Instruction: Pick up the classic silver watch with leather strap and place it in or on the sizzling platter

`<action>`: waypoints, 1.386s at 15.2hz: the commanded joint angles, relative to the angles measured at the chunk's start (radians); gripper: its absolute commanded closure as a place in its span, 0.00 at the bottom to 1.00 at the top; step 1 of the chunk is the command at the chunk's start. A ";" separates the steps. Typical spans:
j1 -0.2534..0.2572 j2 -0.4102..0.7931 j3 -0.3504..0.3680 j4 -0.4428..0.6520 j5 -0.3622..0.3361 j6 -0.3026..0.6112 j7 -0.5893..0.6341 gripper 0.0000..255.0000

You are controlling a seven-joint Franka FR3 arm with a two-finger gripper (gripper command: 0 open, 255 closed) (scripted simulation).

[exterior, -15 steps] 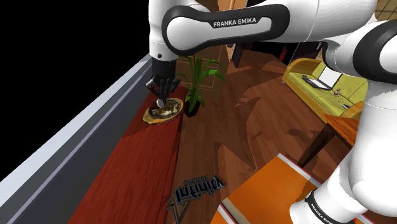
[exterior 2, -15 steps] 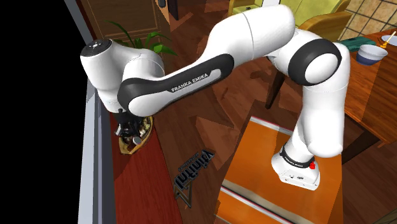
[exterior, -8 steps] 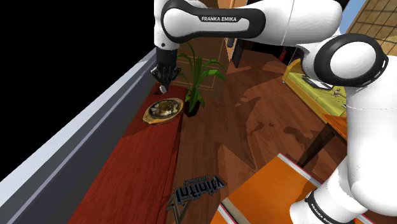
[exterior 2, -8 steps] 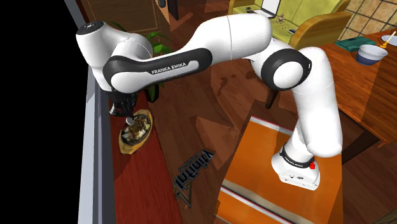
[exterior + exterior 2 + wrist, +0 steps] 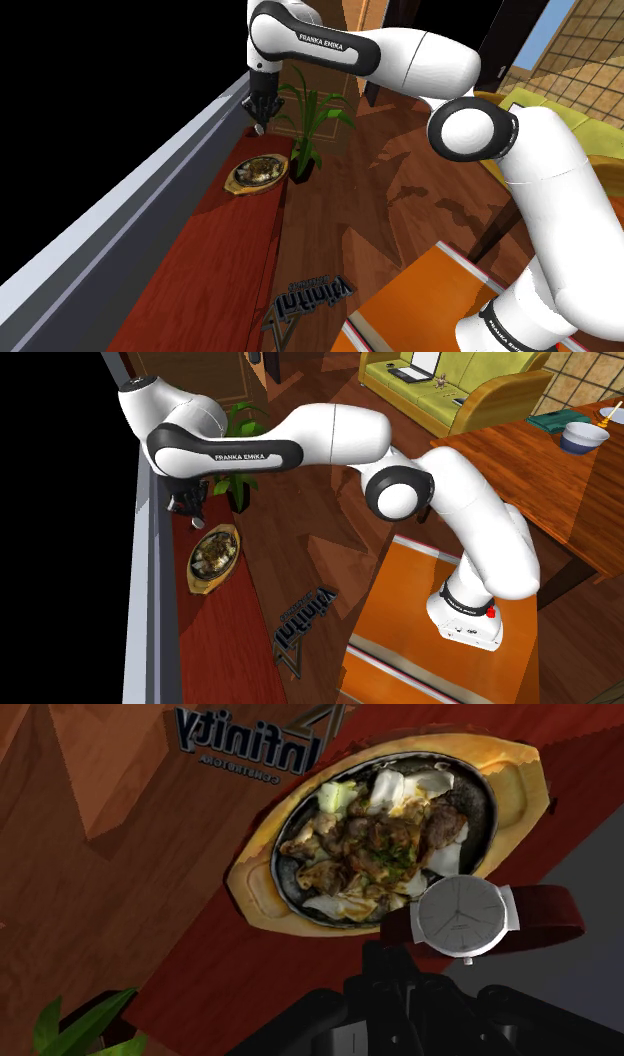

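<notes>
Reddish-brown wood forms the long ledge (image 5: 215, 260) running from the shoulder view's lower left toward its upper middle, between a grey sill (image 5: 130, 212) with a black area at left and a wooden floor (image 5: 400, 200) with a potted plant (image 5: 310, 125) at right. The gripper (image 5: 258, 120) has fingers (image 5: 385, 974) that blur into one black mass. They pinch the strap of the silver watch (image 5: 460, 916), hanging above the sizzling platter (image 5: 255, 879), apart from it

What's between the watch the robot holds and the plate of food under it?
Nothing but air. In the shoulder view, the round silver watch with a dark strap hangs in the black gripper above the oval sizzling platter, apart from it.
</notes>
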 commanded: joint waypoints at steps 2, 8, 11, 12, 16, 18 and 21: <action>-0.019 -0.019 0.003 -0.077 0.002 0.056 0.005 1.00; -0.045 -0.048 0.008 -0.212 0.003 0.158 0.021 1.00; -0.054 -0.052 0.008 -0.261 0.002 0.201 0.027 1.00; -0.056 -0.052 0.008 -0.276 0.001 0.215 0.029 1.00; -0.058 -0.052 0.008 -0.292 0.000 0.230 0.031 1.00; -0.058 -0.052 0.008 -0.292 0.000 0.230 0.031 1.00; -0.058 -0.052 0.008 -0.291 0.000 0.230 0.031 1.00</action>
